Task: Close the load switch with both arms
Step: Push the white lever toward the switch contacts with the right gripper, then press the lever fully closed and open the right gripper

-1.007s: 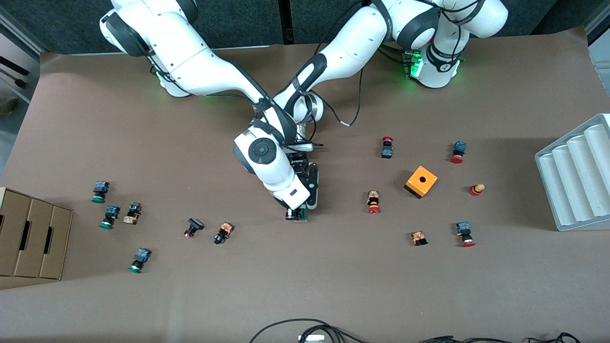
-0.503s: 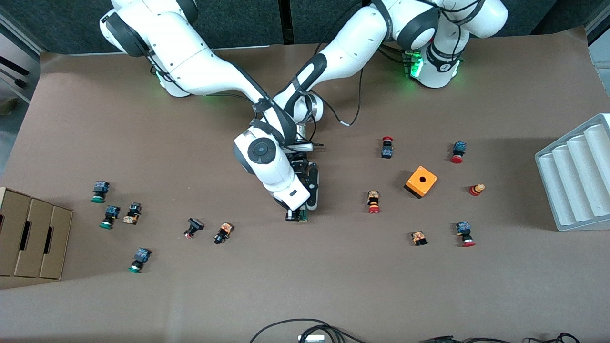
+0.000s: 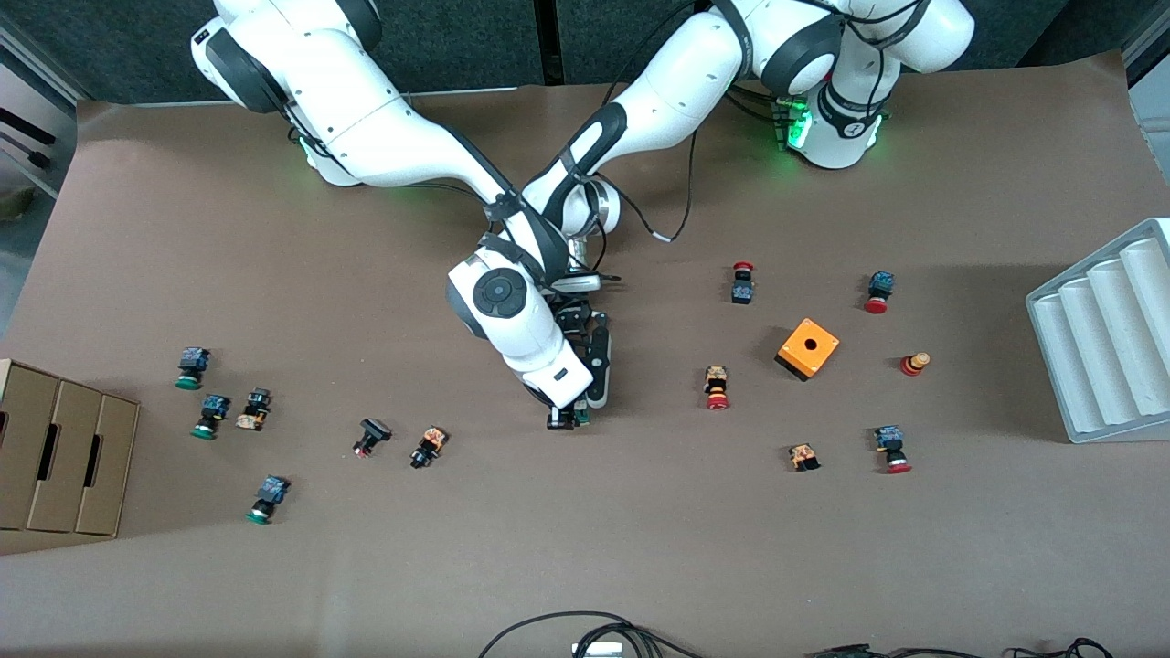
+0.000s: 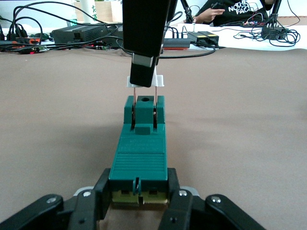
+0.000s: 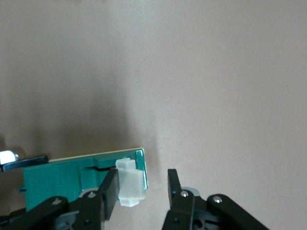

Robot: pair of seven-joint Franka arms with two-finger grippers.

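Note:
The load switch (image 4: 139,153), a narrow green block, lies on the brown table mid-way between the arms; it shows small in the front view (image 3: 582,419). My left gripper (image 4: 139,191) is shut on the switch's end, one finger on each side. My right gripper (image 5: 142,191) hangs over the switch's free end, open. One of its fingers (image 5: 109,190) rests against the white slider piece (image 5: 130,184), and the second finger stands apart from it. The slider (image 4: 159,81) sits raised on two thin pins above the green body. In the front view the right gripper (image 3: 565,417) covers most of the switch.
An orange cube with a hole (image 3: 808,348) and several red-capped push buttons lie toward the left arm's end. Green-capped buttons lie toward the right arm's end, by a cardboard box (image 3: 55,448). A white ridged tray (image 3: 1106,338) stands at the left arm's end.
My right hand has shifted slightly away from the robots' bases over the switch. The left gripper and the switch have stayed put.

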